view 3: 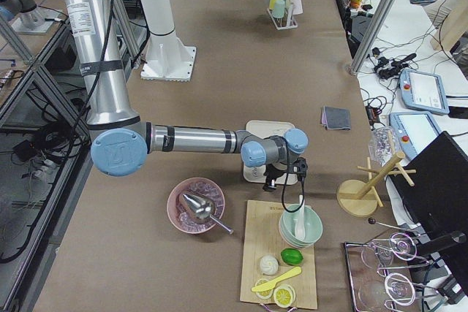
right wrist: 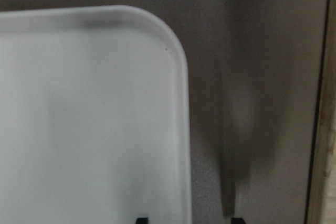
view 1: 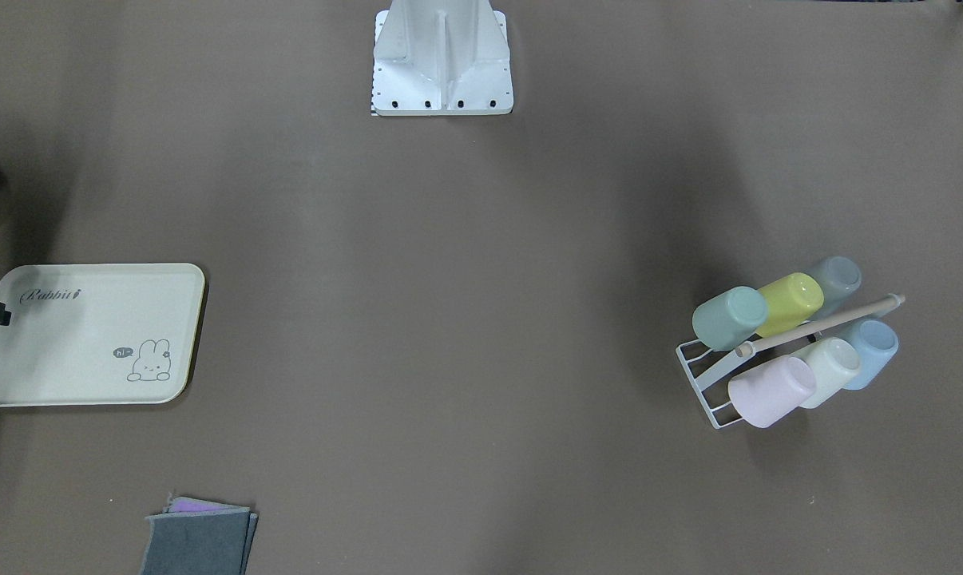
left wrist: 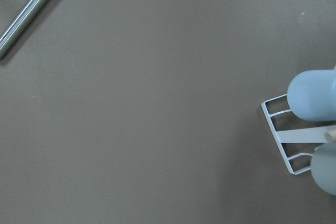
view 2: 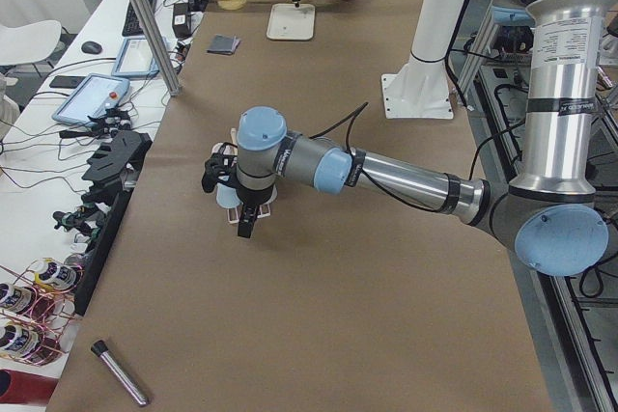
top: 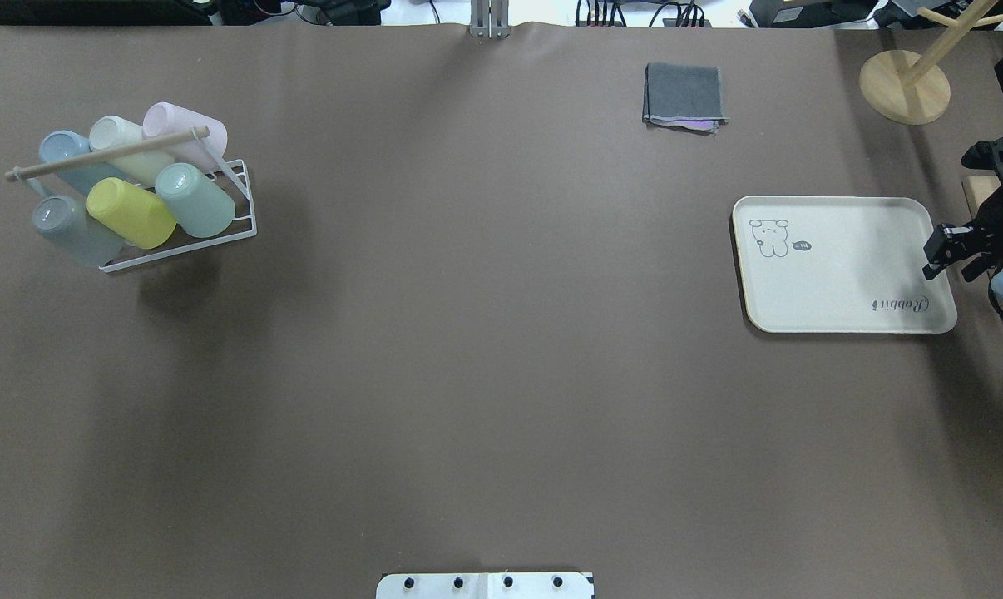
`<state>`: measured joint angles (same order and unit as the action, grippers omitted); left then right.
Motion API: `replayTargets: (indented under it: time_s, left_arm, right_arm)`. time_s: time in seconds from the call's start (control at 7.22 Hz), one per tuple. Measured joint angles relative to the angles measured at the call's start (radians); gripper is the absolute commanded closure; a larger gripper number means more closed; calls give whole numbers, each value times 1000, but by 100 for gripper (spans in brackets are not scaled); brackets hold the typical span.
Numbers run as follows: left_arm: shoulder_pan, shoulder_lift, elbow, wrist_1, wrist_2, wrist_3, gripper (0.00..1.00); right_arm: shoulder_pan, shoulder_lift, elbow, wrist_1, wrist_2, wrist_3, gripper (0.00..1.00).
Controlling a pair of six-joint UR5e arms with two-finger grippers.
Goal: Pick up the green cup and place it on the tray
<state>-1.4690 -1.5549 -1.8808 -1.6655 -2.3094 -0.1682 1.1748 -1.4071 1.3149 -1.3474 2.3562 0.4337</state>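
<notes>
The green cup (view 1: pixel 729 318) stands upside down at the near-centre end of a white wire rack (view 1: pixel 701 375), next to a yellow-green cup (view 1: pixel 791 302); it also shows in the overhead view (top: pixel 195 200). The cream tray (view 1: pixel 66 351) is bare, far across the table (top: pixel 842 274). My right gripper (top: pixel 947 256) hovers open and empty over the tray's outer short edge; its fingertips (right wrist: pixel 142 220) straddle the rim (right wrist: pixel 181 129). My left gripper (view 2: pixel 245 219) hangs above the rack; it shows only in the exterior left view, empty, and I cannot tell whether it is open or closed.
The rack holds several other pastel cups under a wooden rod (top: pixel 106 154). A folded grey cloth (top: pixel 684 96) lies on the far side. A wooden stand (top: pixel 905 83) and a board with bowls (view 3: pixel 281 253) sit beyond the tray. A metal cylinder (left wrist: pixel 26 14) lies near the rack.
</notes>
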Motion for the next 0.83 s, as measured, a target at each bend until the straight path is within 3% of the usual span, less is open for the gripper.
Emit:
replayTargets:
  time_s: [0.28, 0.83]
  left_arm:
    - [147, -1, -99, 3, 63, 0, 1]
    - [514, -1, -241, 15, 382, 11, 1]
  right_arm:
    - [0, -2, 0, 0, 0, -2, 55]
    - [-1, -6, -10, 1, 0, -3, 82]
